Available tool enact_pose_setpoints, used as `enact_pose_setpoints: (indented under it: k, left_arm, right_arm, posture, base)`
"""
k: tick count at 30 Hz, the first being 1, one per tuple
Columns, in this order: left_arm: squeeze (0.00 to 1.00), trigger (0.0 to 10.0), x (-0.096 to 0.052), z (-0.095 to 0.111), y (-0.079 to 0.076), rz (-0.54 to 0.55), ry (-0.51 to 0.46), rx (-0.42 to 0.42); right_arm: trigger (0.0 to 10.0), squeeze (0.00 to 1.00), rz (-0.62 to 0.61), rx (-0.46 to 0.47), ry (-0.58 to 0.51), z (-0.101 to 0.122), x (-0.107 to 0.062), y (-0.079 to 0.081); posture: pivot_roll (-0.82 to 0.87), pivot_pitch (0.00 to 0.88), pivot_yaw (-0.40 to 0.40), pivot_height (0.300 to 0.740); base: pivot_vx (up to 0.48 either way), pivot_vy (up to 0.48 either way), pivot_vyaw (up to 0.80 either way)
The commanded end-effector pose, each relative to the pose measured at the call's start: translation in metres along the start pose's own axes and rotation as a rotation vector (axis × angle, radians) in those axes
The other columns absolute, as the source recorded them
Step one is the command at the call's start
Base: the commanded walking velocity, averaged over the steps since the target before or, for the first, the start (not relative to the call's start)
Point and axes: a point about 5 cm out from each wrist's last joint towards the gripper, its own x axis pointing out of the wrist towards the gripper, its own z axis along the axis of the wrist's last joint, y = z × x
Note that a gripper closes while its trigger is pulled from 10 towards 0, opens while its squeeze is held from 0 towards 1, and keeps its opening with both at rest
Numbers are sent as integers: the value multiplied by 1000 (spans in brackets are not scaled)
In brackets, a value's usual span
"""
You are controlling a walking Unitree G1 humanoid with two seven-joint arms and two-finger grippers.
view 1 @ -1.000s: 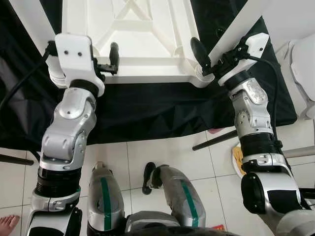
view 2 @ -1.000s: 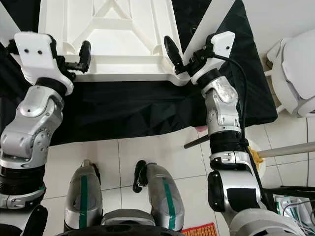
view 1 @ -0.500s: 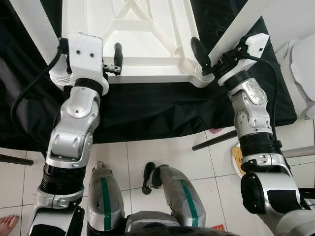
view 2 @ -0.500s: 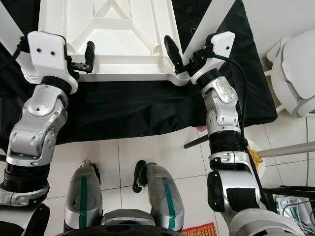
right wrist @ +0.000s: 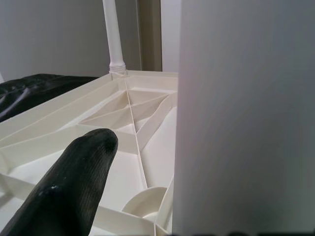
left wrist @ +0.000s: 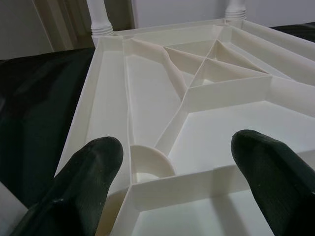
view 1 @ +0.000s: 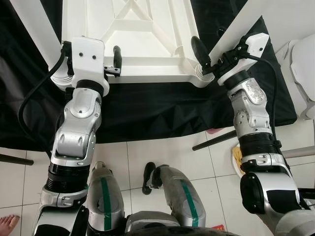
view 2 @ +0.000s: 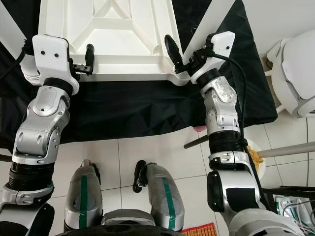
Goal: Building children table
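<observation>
The white children's table top (view 1: pixel 147 64) lies upside down on a black cloth (view 1: pixel 147 113), ribs facing up. Two legs stand at its far corners (left wrist: pixel 101 19). A white leg (view 1: pixel 236 22) stands in the near right corner socket. My right gripper (view 1: pixel 211 46) straddles this leg low down, open; its one visible finger (right wrist: pixel 74 182) stands a little apart from the leg, the other is hidden behind it. Another leg (view 1: pixel 34 24) rises at the near left corner, behind my left wrist. My left gripper (left wrist: pixel 182 162) hangs open over the table's near rim, beside that corner, holding nothing.
A white rounded chair-like object (view 1: pixel 302 59) stands to the right. On the tiled floor lie a dark rod (view 1: pixel 216 139) and a yellowish plate (view 1: pixel 237 157). A person's bare foot (view 1: pixel 7 223) shows at the bottom left. My own legs stand below the cloth's edge.
My left arm has shifted right and in toward the table's near edge, its gripper staying open. The right arm and the leg have not moved.
</observation>
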Motion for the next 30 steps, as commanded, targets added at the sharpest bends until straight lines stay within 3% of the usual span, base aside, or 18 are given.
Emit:
enact_pose_setpoints:
  k: [1,15,23,27,30]
  left_arm:
    - [0,10000,1,-1,1,89,2,-2]
    - [0,10000,3,-5,-8,51,19,5]
    - [0,10000,4,-5,-7,55,19,10]
    - [0,10000,6,-4,-6,60,15,9]
    - [0,10000,6,-4,-6,61,12,8]
  right_arm:
    - [10000,0,-6,-4,-48,13,5,-2]
    - [10000,0,2,1,-67,24,8,-2]
    - [10000,0,16,10,-47,18,6,3]
    - [10000,0,71,53,-26,9,7,23]
    - [10000,0,81,75,-23,6,8,30]
  posture:
    - [161,101,-133,740]
    - [157,86,-131,740]
    - [153,73,-134,740]
    - [153,68,-135,740]
    - [154,65,-136,740]
  base:
    - [0,0,0]
    - [0,0,0]
    - [0,0,0]
    - [0,0,0]
    - [0,0,0]
